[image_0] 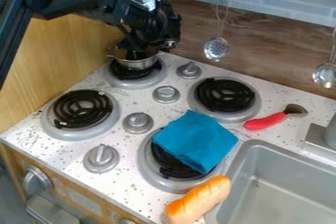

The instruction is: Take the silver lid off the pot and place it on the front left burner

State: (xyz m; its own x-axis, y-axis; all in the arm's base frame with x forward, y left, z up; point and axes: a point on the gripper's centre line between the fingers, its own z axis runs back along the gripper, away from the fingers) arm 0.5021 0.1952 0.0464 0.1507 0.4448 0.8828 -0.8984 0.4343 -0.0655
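Observation:
The black gripper (pixel 139 46) hangs down at the upper left, over a small metal pot (pixel 136 62) on the back-left burner. Its lower end is at or inside the pot's rim, and the arm hides part of the pot; whether it grips the pot I cannot tell. A folded blue cloth (pixel 195 141) lies across the front-right burner. An orange-and-cream bread-like toy (pixel 197 201) rests at the front, against the sink's corner. The red-handled utensil (pixel 266 121) lies on the counter behind the sink.
Two burners are bare, the front-left (pixel 82 109) and the back-right (pixel 225 94). Silver knobs (pixel 138 123) stand between the burners. The grey sink (pixel 275 188) is at lower right, with a faucet base (pixel 320 139) behind it. Ladles (pixel 216 48) hang along the back wall.

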